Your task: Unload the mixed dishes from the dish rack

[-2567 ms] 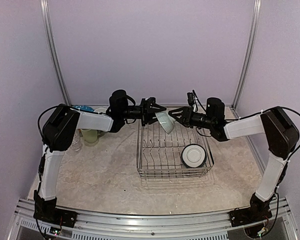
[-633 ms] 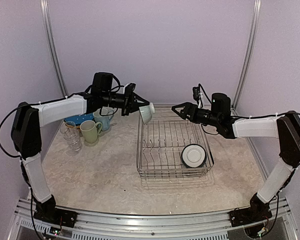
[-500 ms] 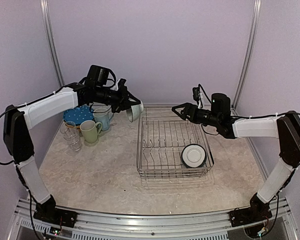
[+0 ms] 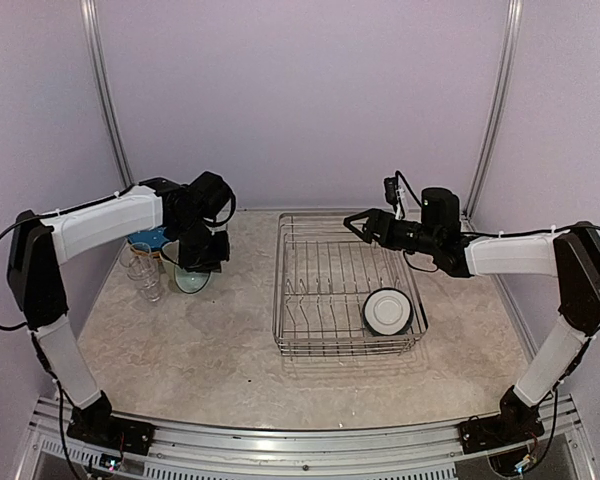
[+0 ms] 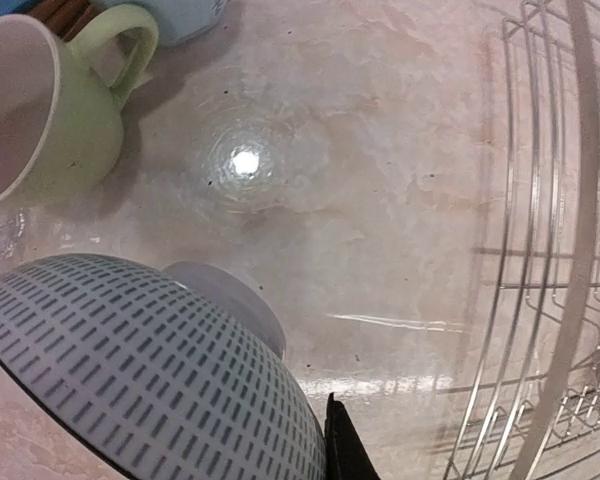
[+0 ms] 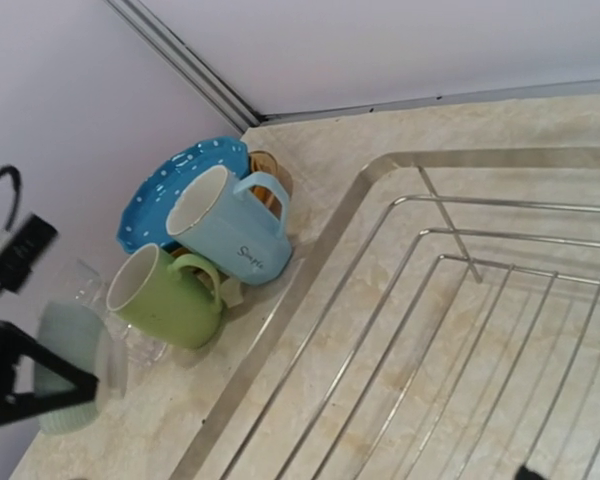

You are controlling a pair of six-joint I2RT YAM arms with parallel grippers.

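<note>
Holding patterned bowl clamped at rim, left gripper hovering low beside green mug, outside dish rack; placing step, judging by pose. Right gripper gaping, empty. Next needing gentle release, then white bowl in rack.

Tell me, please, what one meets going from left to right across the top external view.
Clear glasses → patterned bowl held in the left claw → dish rack → white bowl in the rack's right end.

Table bears dish rack, green mug, glasses.
</note>
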